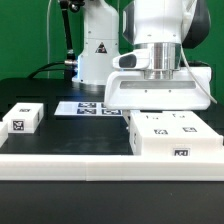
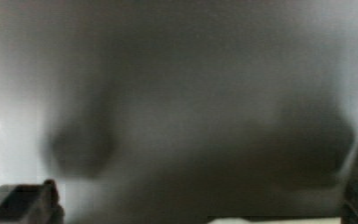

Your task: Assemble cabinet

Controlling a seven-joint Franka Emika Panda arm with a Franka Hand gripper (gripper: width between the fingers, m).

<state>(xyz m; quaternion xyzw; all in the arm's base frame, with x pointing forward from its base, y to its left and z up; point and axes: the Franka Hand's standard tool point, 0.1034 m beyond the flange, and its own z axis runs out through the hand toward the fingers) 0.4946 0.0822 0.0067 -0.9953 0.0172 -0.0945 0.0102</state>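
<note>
The cabinet's main part, a large white plastic box (image 1: 176,135), sits on the black desk (image 1: 70,138). It carries small square black-and-white tags on its top face and one more on the side facing the camera. The white robot arm (image 1: 160,40) comes down directly above this box, and its broad wrist housing hangs just over the box's top, hiding the rear part of it in the exterior view.

In the wrist view the end effector (image 2: 194,205) is released. Its two dark fingers (image 2: 25,205) stand far apart at opposite edges of the picture. Between them is mostly a blurred, dark grey surface, very close to the camera. Whether the fingers touch that surface cannot be told.

A small white plastic panel piece (image 1: 22,118), tagged on its top and on its front, lies well apart from the box, toward the exterior view's left. The marker board (image 1: 88,107), thin and flat, lies on the desk behind the box and to the exterior view's left of it, between the box and the white robot base with a triangle sticker (image 1: 98,50). A long white rail (image 1: 70,167) runs across the desk in front of the box, just beside its near face.
</note>
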